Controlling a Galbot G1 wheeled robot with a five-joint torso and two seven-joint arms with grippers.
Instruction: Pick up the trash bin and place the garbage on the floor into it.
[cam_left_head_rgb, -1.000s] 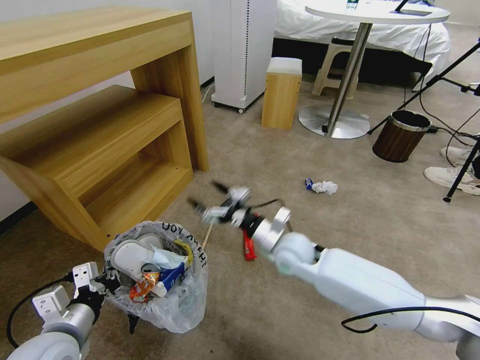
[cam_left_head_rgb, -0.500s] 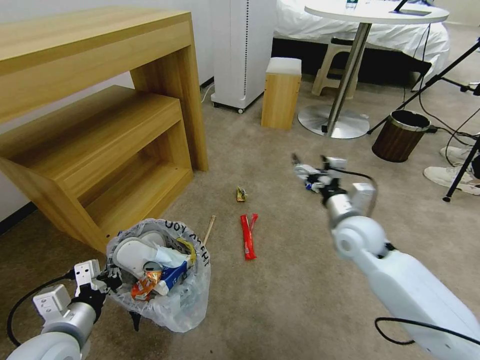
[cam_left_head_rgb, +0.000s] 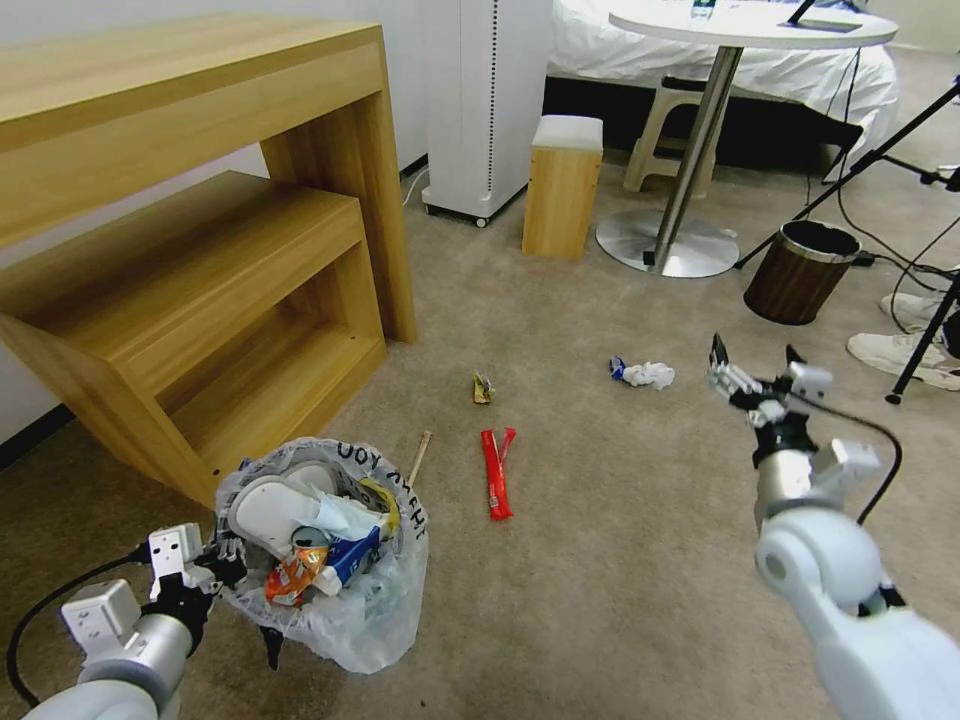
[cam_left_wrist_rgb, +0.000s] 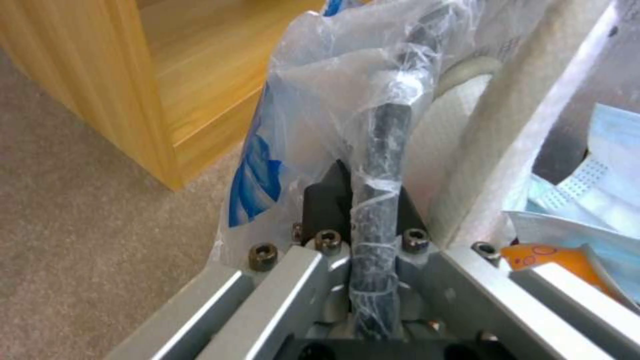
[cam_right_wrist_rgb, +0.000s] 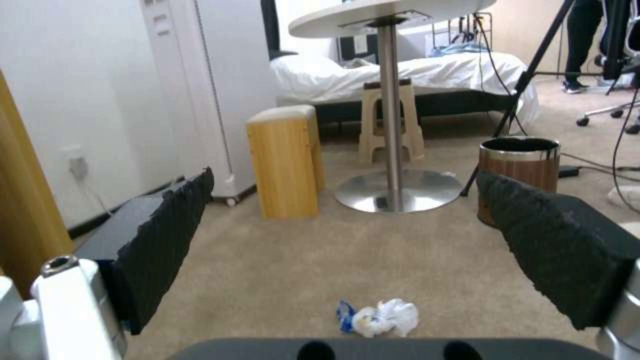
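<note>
The trash bin, lined with a crinkled clear bag, stands on the beige floor by my left arm. It holds a white slipper, a blue-white carton and an orange packet. My left gripper is shut on the bin's dark rim. Garbage lies on the carpet: a red wrapper, a wooden stick, a small crumpled scrap and a white tissue. My right gripper hangs open above the carpet, right of the tissue, holding nothing.
A wooden desk with a low shelf stands close behind the bin. Farther back are a white appliance, a wooden stool, a round table's metal base and a brown wood-grain bin. Tripod legs stand at the right.
My right arm has swung from above the stick and red wrapper to the right, past the tissue, with its gripper still open. The left gripper keeps its hold on the bin.
</note>
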